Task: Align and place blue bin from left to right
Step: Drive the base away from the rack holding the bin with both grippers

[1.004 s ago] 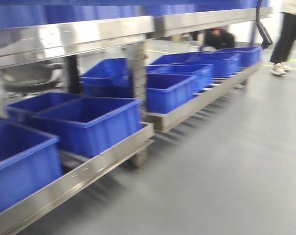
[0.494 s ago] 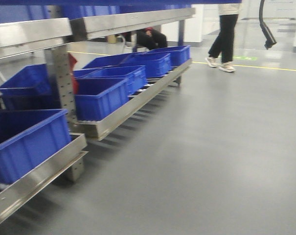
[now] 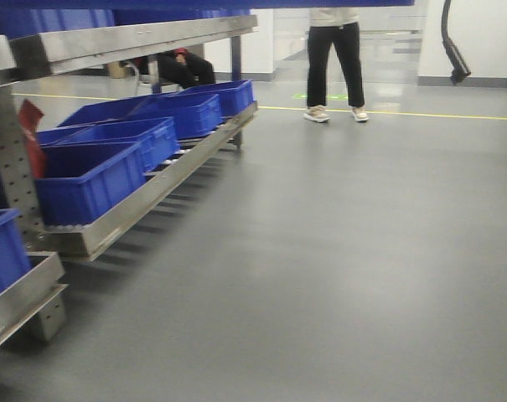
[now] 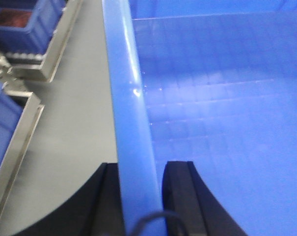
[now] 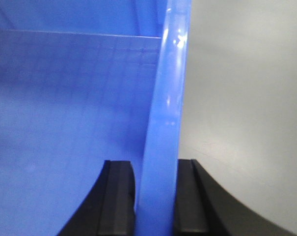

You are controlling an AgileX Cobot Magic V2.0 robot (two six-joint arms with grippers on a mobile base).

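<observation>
The left gripper (image 4: 142, 166) is pinched on the left rim of the blue bin (image 4: 222, 118), one black finger inside the wall and one outside. The right gripper (image 5: 154, 162) clamps the opposite rim the same way. The bin hangs between them over the grey floor (image 3: 337, 276), just off the front edge of the steel rack (image 3: 152, 191).

In the front view the scene has swung since half a second ago. The rack has slid toward the left edge, and its nearest crate (image 3: 0, 251) is now mostly cut off. The row of crates (image 3: 90, 180) on the lower shelf sits further left, and more bare floor shows. Beyond the shelf's far end, the person in black trousers (image 3: 335, 59) has shifted from right of centre toward the middle, standing by the yellow line (image 3: 421, 113).
</observation>
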